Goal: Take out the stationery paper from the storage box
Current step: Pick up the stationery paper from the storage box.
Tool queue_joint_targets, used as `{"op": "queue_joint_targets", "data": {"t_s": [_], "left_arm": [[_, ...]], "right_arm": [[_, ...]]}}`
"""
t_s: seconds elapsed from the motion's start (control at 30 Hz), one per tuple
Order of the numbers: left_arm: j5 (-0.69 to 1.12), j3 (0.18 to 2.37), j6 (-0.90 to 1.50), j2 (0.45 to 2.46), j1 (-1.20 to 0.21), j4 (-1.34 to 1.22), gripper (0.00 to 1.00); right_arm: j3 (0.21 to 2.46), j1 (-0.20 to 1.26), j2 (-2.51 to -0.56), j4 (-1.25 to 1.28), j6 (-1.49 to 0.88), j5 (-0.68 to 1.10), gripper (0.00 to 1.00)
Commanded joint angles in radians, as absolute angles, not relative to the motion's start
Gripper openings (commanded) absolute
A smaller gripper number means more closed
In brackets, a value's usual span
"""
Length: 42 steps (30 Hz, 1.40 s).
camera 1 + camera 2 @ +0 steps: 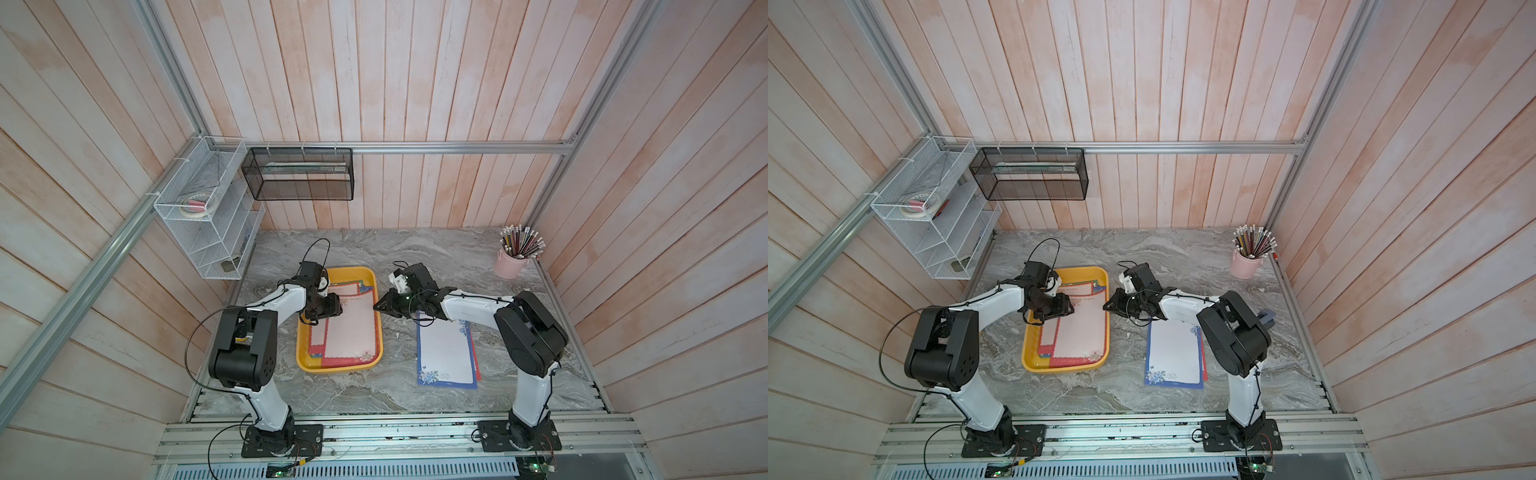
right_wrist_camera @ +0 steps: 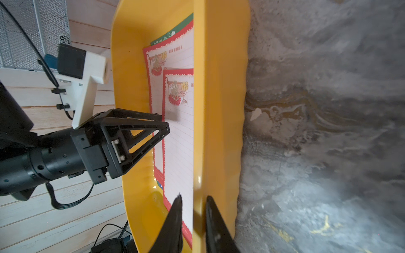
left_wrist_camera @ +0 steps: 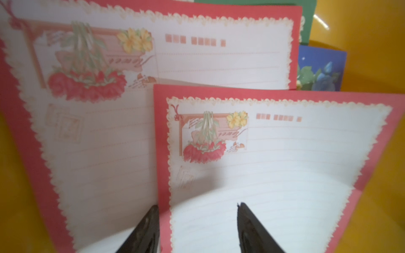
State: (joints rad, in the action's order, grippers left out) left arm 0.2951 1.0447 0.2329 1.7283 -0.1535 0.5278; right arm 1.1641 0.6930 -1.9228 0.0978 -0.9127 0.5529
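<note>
Pinkish plank walls (image 1: 415, 83) (marble tabletop (image 1: 436, 257))

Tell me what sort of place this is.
Likely a mock stationery desk inside a robot test cell: a pink cup of pencils on the marbled tabletop, a white wire rack hung by the plank wall, and a yellow tray of letter paper.

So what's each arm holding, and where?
Right gripper clamps the yellow storage box by its side wall. Left gripper holds nothing; its jaws stand open over the top red-bordered sheet.
</note>
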Motion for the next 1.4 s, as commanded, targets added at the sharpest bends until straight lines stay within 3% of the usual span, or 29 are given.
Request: {"op": "queue_joint_targets", "data": {"t_s": [0.0, 0.43, 1.37], "left_arm": [[0.345, 1.027, 0.241, 1.667, -0.155, 0.494, 0.57], [0.484, 0.926, 0.269, 1.493, -0.156, 0.418, 0.53], [0.42, 0.937, 0.263, 1.617, -0.161, 0.466, 0.5]], "right_arm": [[1.16, 0.704, -1.945, 0.109, -0.918, 0.572, 0.21], [1.173, 0.71, -1.947, 0.094, -0.92, 0.566, 0.21], [1.198, 0.729, -1.945, 0.081, -0.921, 0.559, 0.21]]}}
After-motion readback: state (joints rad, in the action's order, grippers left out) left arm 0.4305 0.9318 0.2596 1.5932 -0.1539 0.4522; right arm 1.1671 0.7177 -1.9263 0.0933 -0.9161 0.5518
